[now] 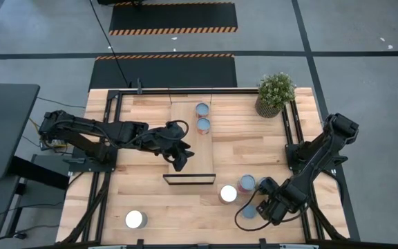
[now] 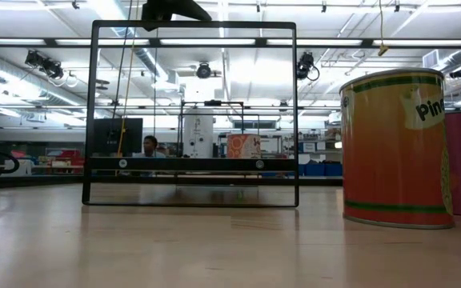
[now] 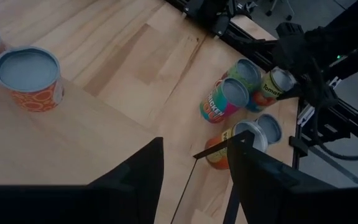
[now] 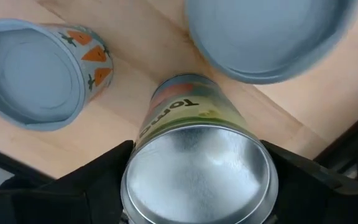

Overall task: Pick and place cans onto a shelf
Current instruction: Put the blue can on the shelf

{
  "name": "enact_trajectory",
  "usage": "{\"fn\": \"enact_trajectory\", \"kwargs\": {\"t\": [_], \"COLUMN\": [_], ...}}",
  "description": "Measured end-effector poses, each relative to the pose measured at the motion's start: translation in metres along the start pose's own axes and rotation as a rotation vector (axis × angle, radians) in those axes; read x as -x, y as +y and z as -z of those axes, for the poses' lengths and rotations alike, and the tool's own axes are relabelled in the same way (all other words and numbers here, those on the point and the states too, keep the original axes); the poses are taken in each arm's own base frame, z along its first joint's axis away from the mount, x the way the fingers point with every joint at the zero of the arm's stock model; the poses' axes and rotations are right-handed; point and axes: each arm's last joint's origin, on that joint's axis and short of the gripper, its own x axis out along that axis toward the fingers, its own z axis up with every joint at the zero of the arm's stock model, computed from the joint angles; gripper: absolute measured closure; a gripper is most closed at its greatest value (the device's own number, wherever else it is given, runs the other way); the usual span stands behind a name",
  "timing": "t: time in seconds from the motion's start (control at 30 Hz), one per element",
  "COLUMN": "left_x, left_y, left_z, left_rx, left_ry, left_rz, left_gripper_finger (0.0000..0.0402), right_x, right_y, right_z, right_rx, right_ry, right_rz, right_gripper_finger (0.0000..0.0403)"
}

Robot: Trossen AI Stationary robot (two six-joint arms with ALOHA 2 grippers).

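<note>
Silver-topped tomato can [image 4: 194, 168] fills the right wrist view, sitting between the right gripper's [image 4: 194, 186] fingers [image 4: 98, 180], one dark finger on each side. They look snug to the can wall, so I read it as gripping, but actual contact isn't clearly visible.

Risks from here, as a judgement:
- Two neighbours crowd that can: a carrot-print can [image 4: 39, 74] on one side, a pale blue-topped can [image 4: 272, 37] on the other. Lift off-vertical or swing early and a finger knocks one over.
- Grip sits high near the rim; can may tilt or slip on the way across.
- Left gripper [image 1: 179, 163] hangs over the near end of the shelf [image 1: 192, 149], close to its black wire end frame [image 1: 188, 179]. Both arms heading there means a clash risk.

Left fingers [image 3: 135, 180] are spread apart, nothing between them, touching nothing I can see.

Outward: right gripper is at the tabletop's [image 1: 150, 200] right front corner, in the cluster of cans [image 1: 239, 188]. Two cans [image 1: 202, 117] already stand on the far part of the shelf. One white-topped can [image 1: 135, 219] sits alone at front left, well apart. Potted plant [image 1: 276, 93] at far right, clear of the path.
</note>
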Motion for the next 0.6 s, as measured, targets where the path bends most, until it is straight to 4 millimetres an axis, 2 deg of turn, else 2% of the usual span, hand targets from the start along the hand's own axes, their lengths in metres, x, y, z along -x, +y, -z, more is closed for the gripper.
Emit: {"fn": "enact_trajectory", "kwargs": {"t": [0.33,0.47,0.6], "left_x": [0.0,0.0,-0.002], "left_y": [0.0,0.002,0.007], "left_z": [0.0,-0.002,-0.006], "left_rx": [-0.018,-0.031,-0.08], "left_ry": [0.0,-0.011,-0.025], "left_rz": [0.0,-0.012,-0.032], "left_gripper_finger": [0.0219,0.0219,0.0219], "right_x": [0.037,0.051,0.063], "right_y": [-0.046,-0.062,-0.066], "right_z": [-0.017,-0.035,-0.062], "right_rx": [-0.046,-0.032,0.007], "right_ry": [-0.07,-0.113,-0.185], "right_rz": [0.172,0.234,0.171], "right_gripper_finger": [0.0078,0.008,0.0076]}}
